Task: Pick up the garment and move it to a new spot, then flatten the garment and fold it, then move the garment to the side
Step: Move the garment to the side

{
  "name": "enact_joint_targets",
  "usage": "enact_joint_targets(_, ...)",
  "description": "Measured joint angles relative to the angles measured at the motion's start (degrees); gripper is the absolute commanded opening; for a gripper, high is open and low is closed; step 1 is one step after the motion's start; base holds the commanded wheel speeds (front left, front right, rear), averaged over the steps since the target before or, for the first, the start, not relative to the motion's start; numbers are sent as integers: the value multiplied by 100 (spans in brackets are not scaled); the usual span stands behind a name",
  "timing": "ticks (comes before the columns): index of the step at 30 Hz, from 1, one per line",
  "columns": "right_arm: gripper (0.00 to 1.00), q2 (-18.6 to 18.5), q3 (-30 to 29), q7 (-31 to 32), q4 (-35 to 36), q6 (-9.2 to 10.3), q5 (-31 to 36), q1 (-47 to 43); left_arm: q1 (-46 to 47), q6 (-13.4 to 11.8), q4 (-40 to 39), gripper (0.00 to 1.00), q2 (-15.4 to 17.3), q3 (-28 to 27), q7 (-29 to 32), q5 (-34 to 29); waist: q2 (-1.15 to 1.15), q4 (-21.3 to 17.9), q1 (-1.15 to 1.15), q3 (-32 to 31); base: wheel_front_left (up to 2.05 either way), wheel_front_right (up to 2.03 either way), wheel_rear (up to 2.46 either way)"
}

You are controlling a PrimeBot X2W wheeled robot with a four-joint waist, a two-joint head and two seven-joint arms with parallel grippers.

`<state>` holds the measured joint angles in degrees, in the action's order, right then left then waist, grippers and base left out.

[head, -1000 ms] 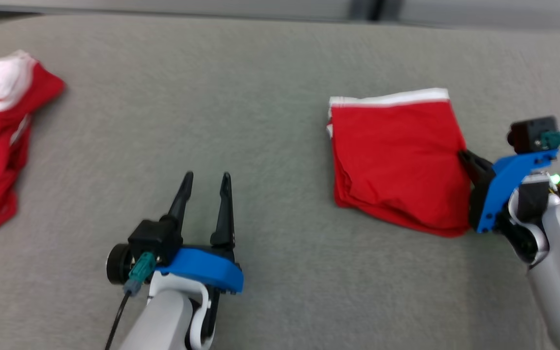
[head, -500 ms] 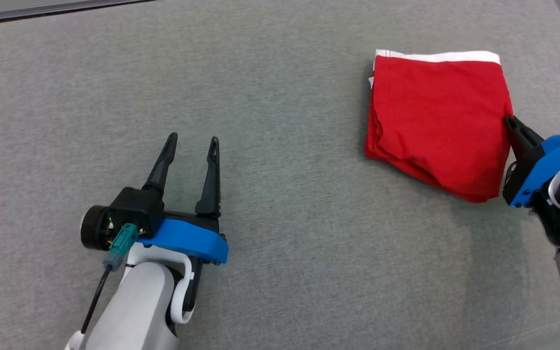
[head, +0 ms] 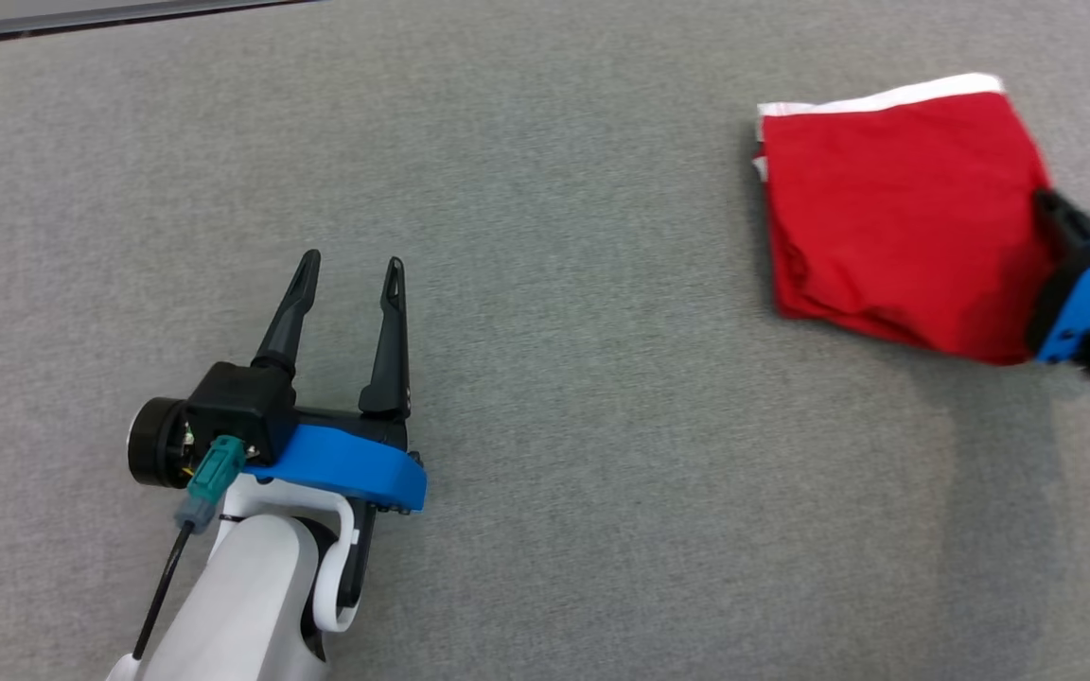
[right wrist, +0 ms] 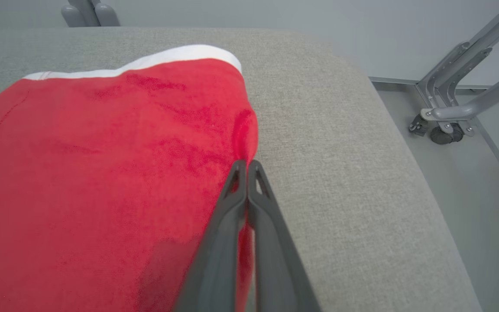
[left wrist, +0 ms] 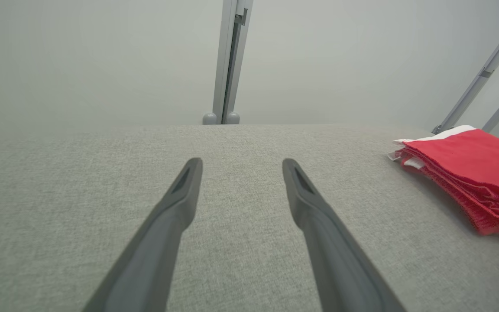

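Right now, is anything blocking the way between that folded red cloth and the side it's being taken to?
Nothing visible does. The right arm's jaws are shut on the edge of the folded red garment, and beyond it lies just grey padded surface up to its rounded rim.

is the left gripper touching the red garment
No, the left gripper stands open over the grey fabric surface, well apart from the red garment lying off to its right.
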<state>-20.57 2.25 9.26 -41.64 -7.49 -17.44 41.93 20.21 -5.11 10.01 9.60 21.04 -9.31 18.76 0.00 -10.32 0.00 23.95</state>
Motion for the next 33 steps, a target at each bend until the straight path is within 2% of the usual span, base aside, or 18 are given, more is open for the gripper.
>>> enact_joint_targets(10, 0, -1111, -670, 24, -762, 0, 678, 609, -52, -99, -240, 100, 66, 12, 24, 1, 0, 552, 0, 199, 0, 0, 0)
enact_joint_targets(16, 0, -1355, -1013, -116, -1057, -1, 1223, 734, -103, -122, -289, 100, 78, 24, 22, 21, 0, 754, 1, 327, 0, 0, 0)
enact_joint_targets(17, 44, -1376, -1105, -178, -1093, -1, 1341, 774, -104, -127, -289, 100, 78, 26, 21, 26, 0, 768, 1, 335, 0, 0, 0)
enact_joint_targets(18, 100, -1386, -1190, -222, -1111, -1, 1485, 814, -104, -142, -288, 100, 78, 29, 21, 31, 0, 773, 1, 336, 0, 0, 0)
enact_joint_targets(20, 100, -1305, -1378, -376, -1111, 0, 1646, 860, -104, -149, -285, 100, 75, 30, 13, 34, 0, 765, 0, 319, 0, 0, 0)
enact_joint_targets(24, 100, -912, -1539, -625, -1026, 0, 1919, 900, -103, -158, -253, 100, 48, 34, -23, 77, 0, 717, 0, 247, 0, 0, 0)
enact_joint_targets(33, 100, -191, -1201, -861, -359, 0, 1855, 860, 9, -145, 45, 100, 35, -53, -140, 229, 0, 601, 0, -87, 0, 0, 0)
